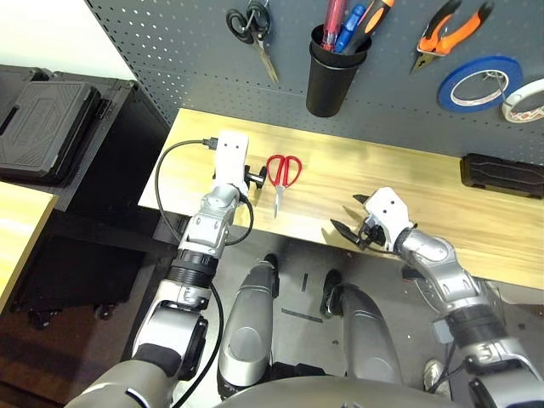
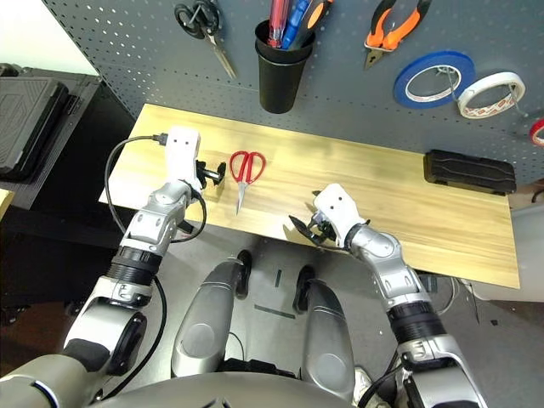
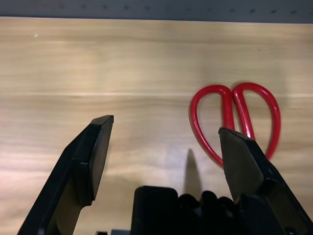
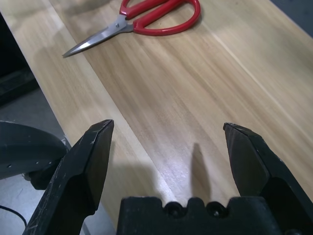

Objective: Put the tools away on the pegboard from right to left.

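One pair of red-handled steel scissors (image 1: pixel 282 174) flat on pale wooden tabletop (image 1: pixel 408 183), left gripper (image 3: pixel 166 147) just beside its handles, spread empty, right gripper (image 4: pixel 168 147) apart, spread empty, dark grey pegboard (image 1: pixel 170 51) behind.

red-handled scissors (image 1: pixel 282 176) flat on table, closed; pliers (image 1: pixel 448 34), screwdriver (image 1: pixel 333 21) on pegboard (image 1: pixel 170 51)

light: bright, even, overhead | shadows: soft, short, on table (image 1: pixel 476 221) | glare: faint sheen | blur: none | focus: sharp
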